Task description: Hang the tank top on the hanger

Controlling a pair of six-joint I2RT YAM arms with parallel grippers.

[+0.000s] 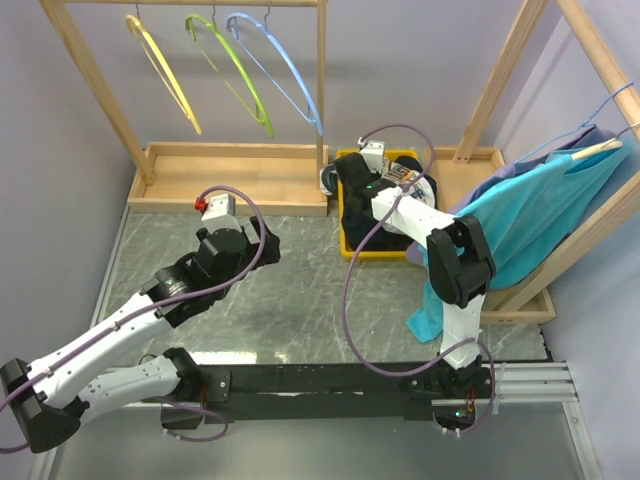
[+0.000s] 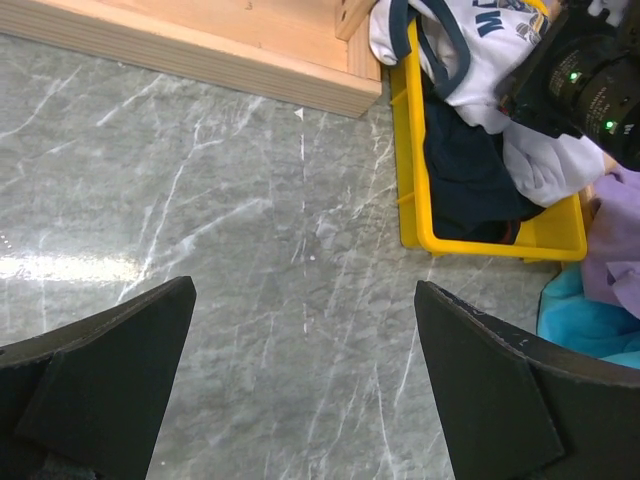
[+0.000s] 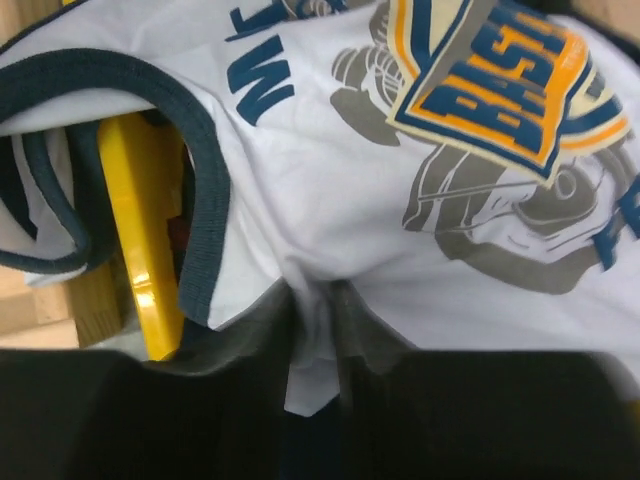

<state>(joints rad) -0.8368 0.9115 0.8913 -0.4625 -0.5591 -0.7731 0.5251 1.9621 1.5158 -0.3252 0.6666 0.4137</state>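
Note:
The white tank top (image 3: 330,210) with navy trim and an orange-blue print lies in the yellow bin (image 1: 350,245), partly hidden by my right arm in the top view. It also shows in the left wrist view (image 2: 480,90). My right gripper (image 3: 315,330) is shut on a fold of the tank top's white fabric, inside the bin (image 3: 140,260). My left gripper (image 2: 305,300) is open and empty above the bare marble table, left of the bin (image 2: 410,160). The yellow hanger (image 1: 162,72) hangs at the left of the wooden rail, far from both grippers.
A lime-green hanger (image 1: 232,75) and a light-blue hanger (image 1: 280,68) hang beside the yellow one. A dark garment (image 2: 470,180) lies in the bin under the tank top. Teal and lilac garments (image 1: 540,215) hang on the right rack. A wooden tray (image 1: 240,180) borders the back.

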